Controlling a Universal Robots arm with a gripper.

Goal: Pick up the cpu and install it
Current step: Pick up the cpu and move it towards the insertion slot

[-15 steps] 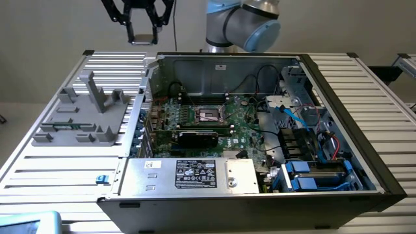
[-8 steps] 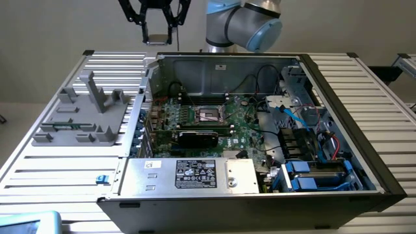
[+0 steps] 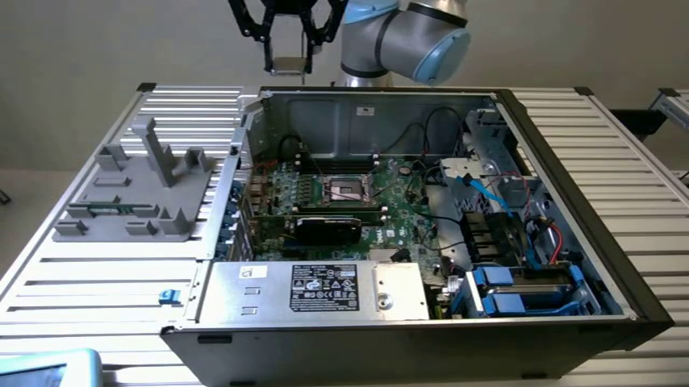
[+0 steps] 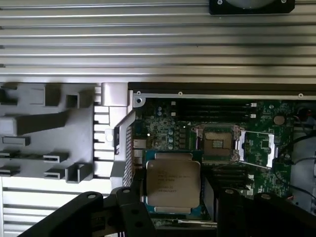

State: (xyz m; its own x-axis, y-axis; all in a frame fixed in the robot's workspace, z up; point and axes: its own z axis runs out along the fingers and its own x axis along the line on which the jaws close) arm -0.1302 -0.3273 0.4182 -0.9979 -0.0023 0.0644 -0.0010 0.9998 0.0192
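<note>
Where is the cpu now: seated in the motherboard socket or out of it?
Out: the end effector grips the cpu in the air; the socket lies empty.

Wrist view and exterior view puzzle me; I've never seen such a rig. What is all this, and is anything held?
The exterior view, from a camera off the arm, shows a grey-and-blue jointed robot arm by an open black computer case on a ribbed metal table, beside a grey plastic holder. The wrist view looks down from the arm past its black end effector, which holds a small flat square cpu with a shiny silver top in the air.
</note>
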